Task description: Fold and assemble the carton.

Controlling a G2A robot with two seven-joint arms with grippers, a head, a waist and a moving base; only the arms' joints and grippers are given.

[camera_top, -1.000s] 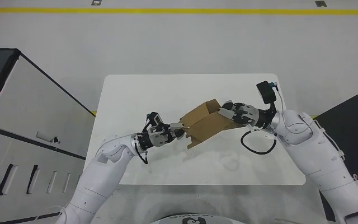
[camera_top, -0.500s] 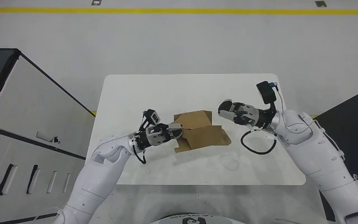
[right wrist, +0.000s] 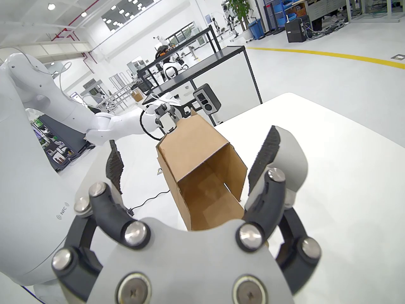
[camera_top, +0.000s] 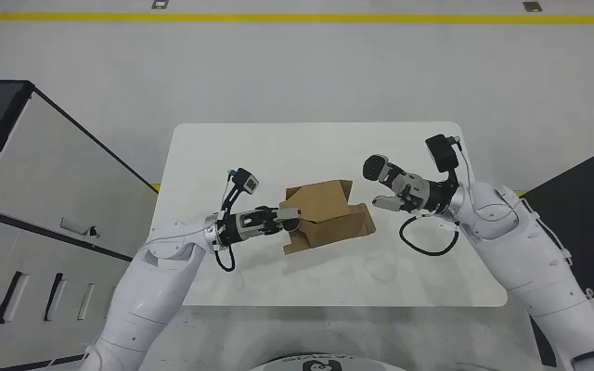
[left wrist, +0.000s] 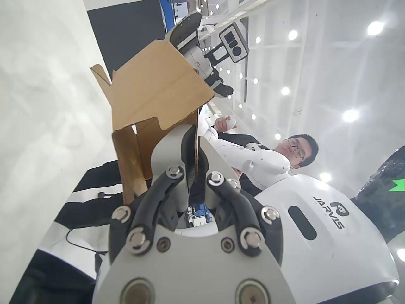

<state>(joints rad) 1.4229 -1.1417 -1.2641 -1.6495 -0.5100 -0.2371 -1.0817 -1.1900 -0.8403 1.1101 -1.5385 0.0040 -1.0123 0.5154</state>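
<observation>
Surface point(camera_top: 232, 158) comes first on my feed: a white top with rounded corners, the robot at its near edge and one arm coming in from each side. Over the middle of it is the carton point(camera_top: 327, 213), a brown cardboard sleeve partly opened out and lying lengthwise from left to right. Its right end is open, and through the right wrist view I look straight into that square mouth and along the bare inside walls. Its left end carries loose flaps, one with a notched edge. I cannot tell from my views whether the carton's underside rests on the surface or hangs just above it.

My left end effector point(camera_top: 293, 219) is at the carton's left end, clamped on a flap there. In the left wrist view I see the thin cardboard edge pinched between its two fingers point(left wrist: 167, 150), with the rest of the carton standing away beyond them.

My right end effector point(camera_top: 381, 184) is just beside the carton's open right end, spread wide and gripping nothing. From its own wrist view the dark ribbed pads point(right wrist: 267, 153) stand wider than the mouth, one to either side of it.
</observation>
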